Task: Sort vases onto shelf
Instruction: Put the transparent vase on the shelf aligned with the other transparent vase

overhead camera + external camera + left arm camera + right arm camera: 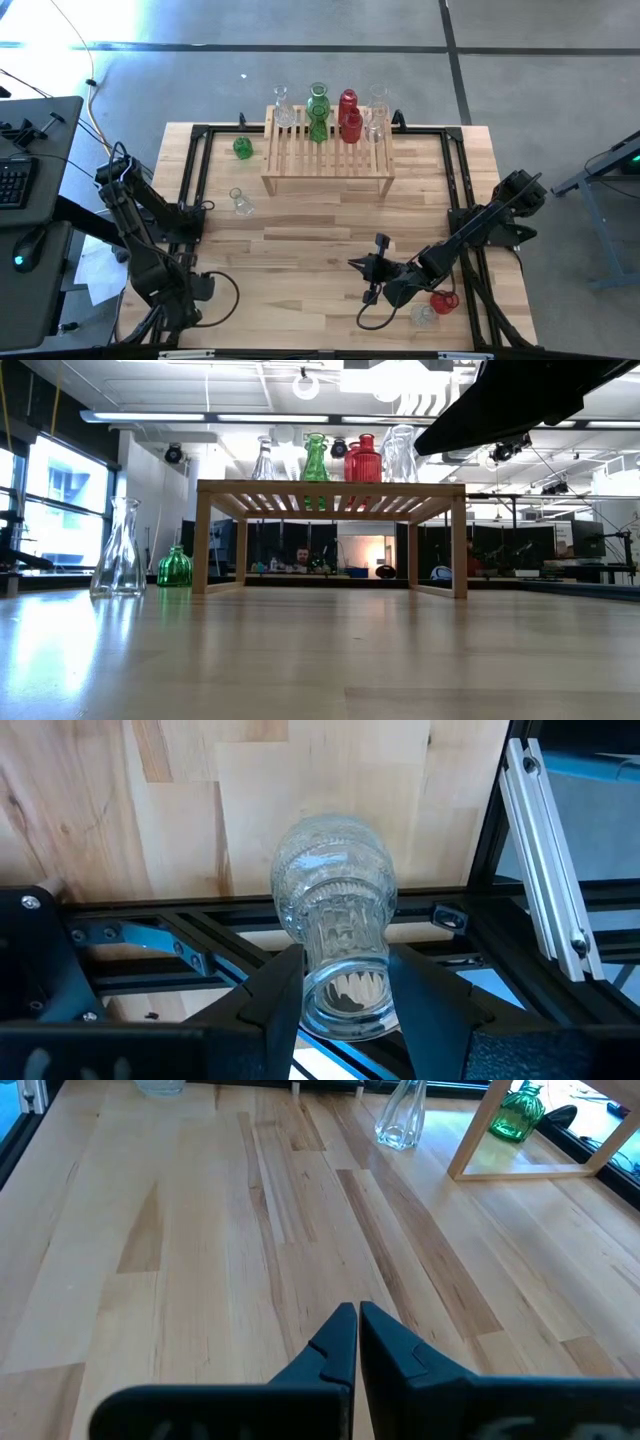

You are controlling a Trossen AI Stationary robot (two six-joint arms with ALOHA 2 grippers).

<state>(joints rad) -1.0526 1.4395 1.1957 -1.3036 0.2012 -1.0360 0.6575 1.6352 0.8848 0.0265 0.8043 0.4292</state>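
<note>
The light-wood shelf (328, 158) stands at the table's far middle. On its far part stand a clear vase (283, 110), a green one (318, 110), a red one (348, 115) and a clear one (377, 115). On the table, a round green vase (243, 148) and a clear flask (241, 203) stand left of the shelf. A red vase (443, 300) and a clear vase (425, 317) sit near the right arm. My left gripper (345, 960), at the near left corner (185, 300), is shut on a clear ribbed vase (335, 870). My right gripper (357, 1315) is shut and hovers over bare wood near the middle (358, 265). My left gripper pinches the clear ribbed vase between its two fingers by the neck (345, 935), close to the mouth. The mouth points back toward the wrist and the round body points away from the fingers. Below the vase lie the table's edge and its black frame rails.
Black frame rails (195, 180) run along the left and right table sides and the far edge. Open wood lies between the shelf and the near edge (300, 250). A desk with a keyboard (15, 180) stands off the table's left.
</note>
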